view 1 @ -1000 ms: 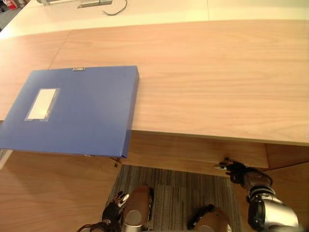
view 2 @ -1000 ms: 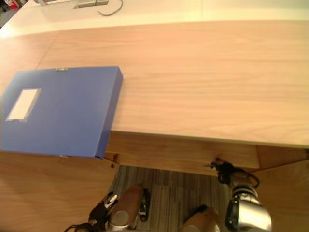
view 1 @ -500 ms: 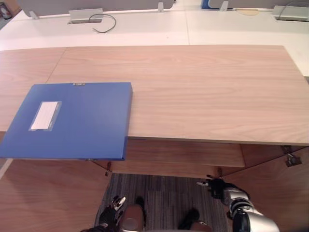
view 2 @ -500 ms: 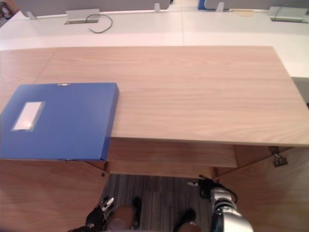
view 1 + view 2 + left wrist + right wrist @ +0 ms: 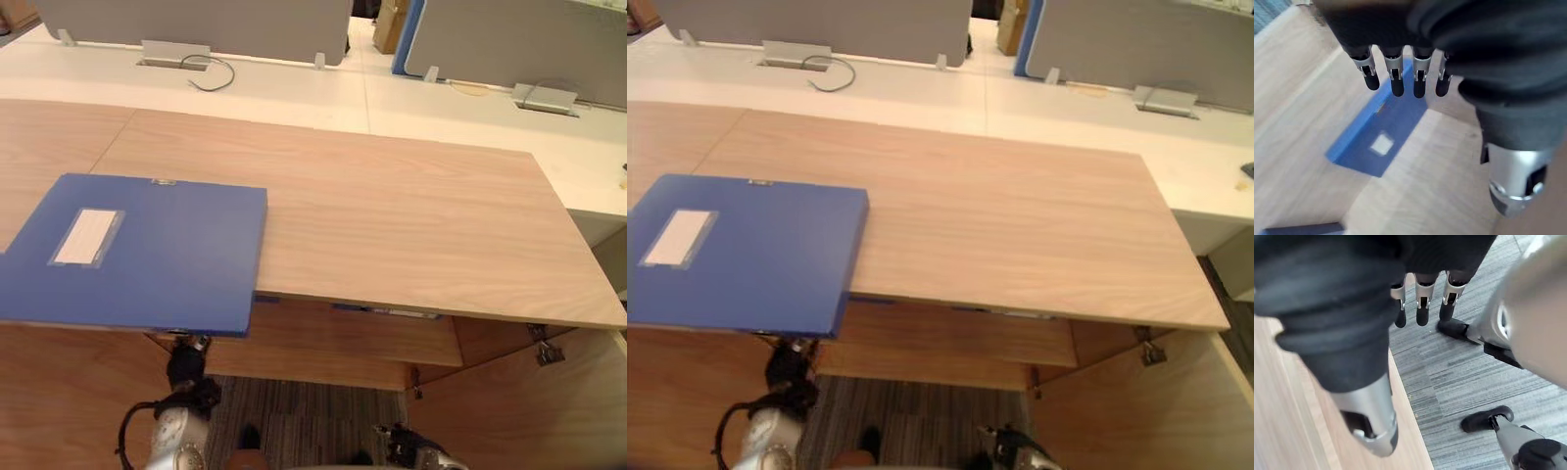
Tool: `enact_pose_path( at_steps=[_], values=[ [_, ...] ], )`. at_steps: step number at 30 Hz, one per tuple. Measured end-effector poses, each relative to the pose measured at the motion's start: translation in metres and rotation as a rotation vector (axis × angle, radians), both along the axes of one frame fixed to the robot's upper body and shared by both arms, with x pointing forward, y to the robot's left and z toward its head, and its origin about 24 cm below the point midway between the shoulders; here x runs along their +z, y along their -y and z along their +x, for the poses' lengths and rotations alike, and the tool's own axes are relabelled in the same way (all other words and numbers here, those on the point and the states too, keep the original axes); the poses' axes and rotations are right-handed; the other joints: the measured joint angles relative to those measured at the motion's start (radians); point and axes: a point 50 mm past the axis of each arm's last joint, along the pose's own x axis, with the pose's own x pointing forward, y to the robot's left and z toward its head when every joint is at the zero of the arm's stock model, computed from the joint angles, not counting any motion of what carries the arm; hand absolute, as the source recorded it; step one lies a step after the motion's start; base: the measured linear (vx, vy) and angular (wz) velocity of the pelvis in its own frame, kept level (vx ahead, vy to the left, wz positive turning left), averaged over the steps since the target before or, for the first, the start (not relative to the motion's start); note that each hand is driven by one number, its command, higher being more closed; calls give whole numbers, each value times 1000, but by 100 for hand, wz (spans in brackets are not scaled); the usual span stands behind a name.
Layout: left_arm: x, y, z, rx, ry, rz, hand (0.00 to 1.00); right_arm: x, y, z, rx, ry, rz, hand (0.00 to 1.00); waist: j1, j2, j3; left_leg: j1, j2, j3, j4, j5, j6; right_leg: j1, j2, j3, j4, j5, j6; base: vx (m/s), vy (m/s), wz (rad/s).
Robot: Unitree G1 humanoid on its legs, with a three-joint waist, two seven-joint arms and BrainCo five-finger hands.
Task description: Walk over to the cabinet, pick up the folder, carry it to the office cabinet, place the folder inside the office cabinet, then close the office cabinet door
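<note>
Fingers [image 5: 1396, 81] of our left hand [image 5: 1376, 27] and right hand [image 5: 1421, 308] hang straight, empty. We should reach ten o'clock and pinch the folder [image 5: 137, 250] by its edge overhanging the cabinet [image 5: 411, 225].

One blue folder [image 5: 147, 250] lies on the single wooden counter [image 5: 411, 225], and it carries one white label [image 5: 86, 236]. Behind the counter stand two grey partition screens, the left screen [image 5: 196, 20] and the right screen [image 5: 519, 44]. Two grey cable boxes sit beyond the counter, the left box [image 5: 174, 54] and the right box [image 5: 545, 98], and one black cable [image 5: 211, 73] loops by the left one. Under the counter there is one shelf [image 5: 333, 348] between two wooden panels, the left panel [image 5: 69, 392] and the right panel [image 5: 529, 411]; two metal hinges show on the right panel. Two robot hands are in view, the left hand [image 5: 1396, 81] and the right hand [image 5: 1422, 308].
</note>
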Motion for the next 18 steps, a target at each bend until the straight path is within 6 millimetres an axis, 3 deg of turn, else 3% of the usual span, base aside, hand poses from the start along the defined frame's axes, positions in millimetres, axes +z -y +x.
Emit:
enact_pose_path(
  at_steps=[1, 3, 10, 18],
  values=[
    [23, 1, 1, 29, 86, 55, 0, -2, -5, -6, -27, -22, 14, 0, 10, -6, -1, 0, -4, -15, -3, 3, 0, 11, -1, -6, -3, 0, 0, 27, 8, 38],
    [48, 6, 0, 49, 178, 178, 0, -4, -9, -12, -49, -33, 20, 0, 33, -10, -3, -2, -9, -39, -3, 4, 2, 25, -4, -17, -2, -2, 2, 40, 26, 40],
    [50, -6, -24, 209, 75, 381, 0, -1, -24, -2, -54, -11, 15, 0, 60, -44, -15, -1, -22, -91, -41, 19, 3, 49, -18, -75, 8, -10, 15, 6, 8, 26],
    [49, -12, -32, 242, 56, 354, 0, 3, -22, 11, -80, 35, 11, 0, 76, -45, -15, -17, -40, -148, -42, 35, 8, 67, -34, -141, 22, -20, 27, -2, 11, 23]
  ],
)
